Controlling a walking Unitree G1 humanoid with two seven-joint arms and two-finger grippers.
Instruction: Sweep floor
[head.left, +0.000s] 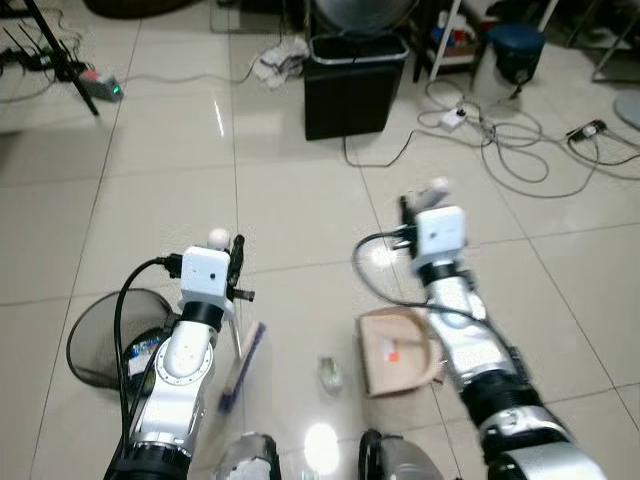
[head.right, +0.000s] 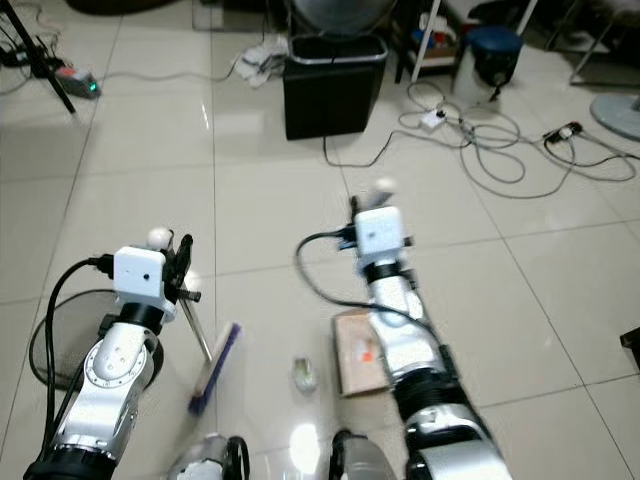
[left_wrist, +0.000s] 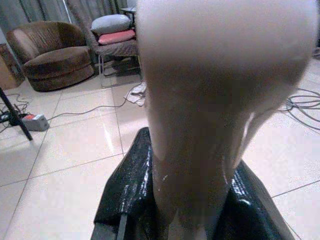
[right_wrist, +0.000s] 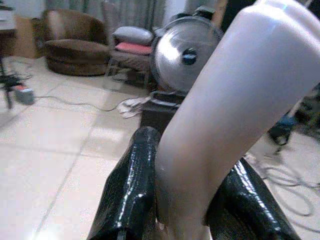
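My left gripper is shut on the pale handle of a broom. Its thin stick slants down to a purple brush head resting on the tiles. My right gripper is shut on the white handle of a beige dustpan, which lies flat on the floor under that arm with a small orange scrap in it. A crumpled clear piece of litter lies on the tiles between brush head and dustpan, touching neither.
A round mesh wastebasket with wrappers inside stands by my left arm. Ahead are a black bin with a fan behind it, loose cables to the right, and a power strip and tripod leg to the far left.
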